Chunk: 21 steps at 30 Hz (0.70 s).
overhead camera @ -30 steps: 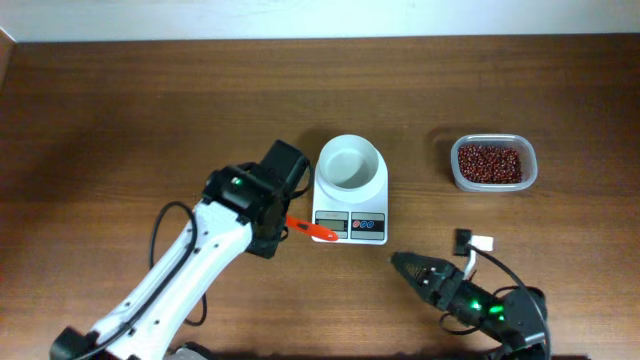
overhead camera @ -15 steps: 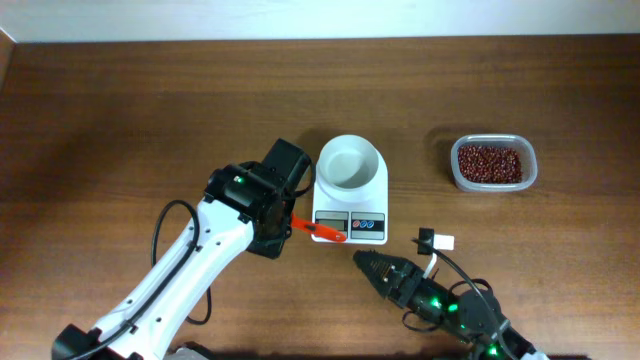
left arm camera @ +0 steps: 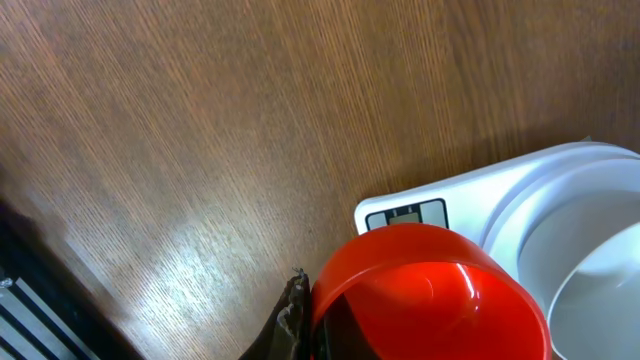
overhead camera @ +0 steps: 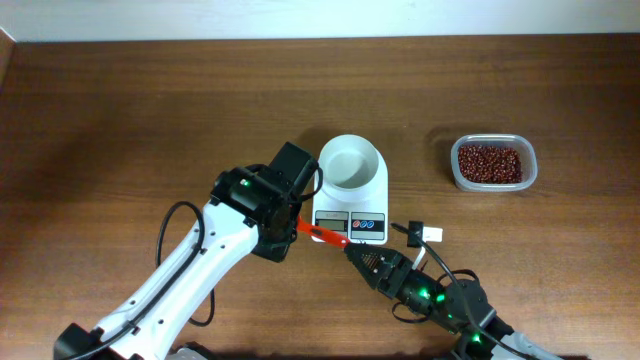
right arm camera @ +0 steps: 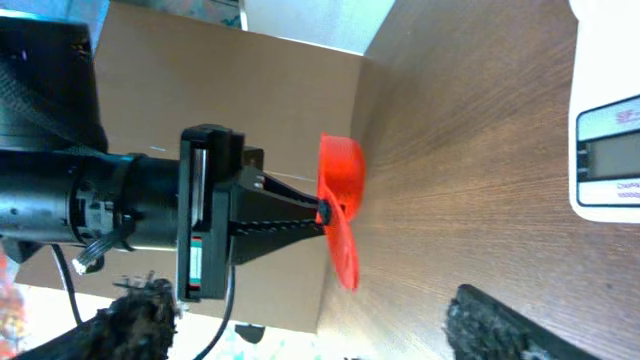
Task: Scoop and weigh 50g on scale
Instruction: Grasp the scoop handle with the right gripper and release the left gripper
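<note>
Two arms, one scoop, one scale, one tub. Nearest, the right gripper (overhead camera: 358, 256) stands wide with one end of the red scoop between its fingers, just short of the scale (overhead camera: 365, 227). To its left, the left gripper (overhead camera: 292, 222) clamps the red scoop (overhead camera: 322, 234), which overlaps the scale's near-left corner. One white bowl (overhead camera: 350, 163) sits on top. Far right, well apart, the beans (overhead camera: 490, 163) lie in the clear tub (overhead camera: 493, 188). The display is too small to read.

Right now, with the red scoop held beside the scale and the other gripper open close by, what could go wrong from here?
1. The left gripper is shut on the red scoop at one end only. The open right gripper is very near and could knock it loose or askew.
2. The scoop hangs close to the display of the scale, so a bump might press a button or shift the scale.
</note>
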Motion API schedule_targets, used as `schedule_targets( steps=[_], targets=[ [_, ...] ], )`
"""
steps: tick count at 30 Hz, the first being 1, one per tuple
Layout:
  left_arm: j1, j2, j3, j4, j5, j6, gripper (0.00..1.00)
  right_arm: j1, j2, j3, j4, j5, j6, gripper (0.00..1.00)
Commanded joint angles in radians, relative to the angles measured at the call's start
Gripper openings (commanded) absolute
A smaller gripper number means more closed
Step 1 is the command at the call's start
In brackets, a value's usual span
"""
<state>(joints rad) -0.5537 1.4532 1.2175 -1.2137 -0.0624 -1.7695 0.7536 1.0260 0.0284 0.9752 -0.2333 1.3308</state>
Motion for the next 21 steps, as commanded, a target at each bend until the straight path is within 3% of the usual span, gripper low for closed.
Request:
schedule_targets(
  steps=[1,20,21],
  targets=[
    [-0.003,0.001,0.009,0.002,0.022,0.013,0.0,0.006,0.002,0.023,0.01,-0.01,-0.006,0.81],
    [-0.127,0.001,0.008,-0.002,0.022,0.006,0.0,0.072,0.11,0.089,0.01,0.047,-0.06,0.68],
    [-0.127,0.001,0.008,-0.015,0.022,0.006,0.0,0.072,0.11,0.089,0.01,0.051,-0.059,0.64]
  ],
)
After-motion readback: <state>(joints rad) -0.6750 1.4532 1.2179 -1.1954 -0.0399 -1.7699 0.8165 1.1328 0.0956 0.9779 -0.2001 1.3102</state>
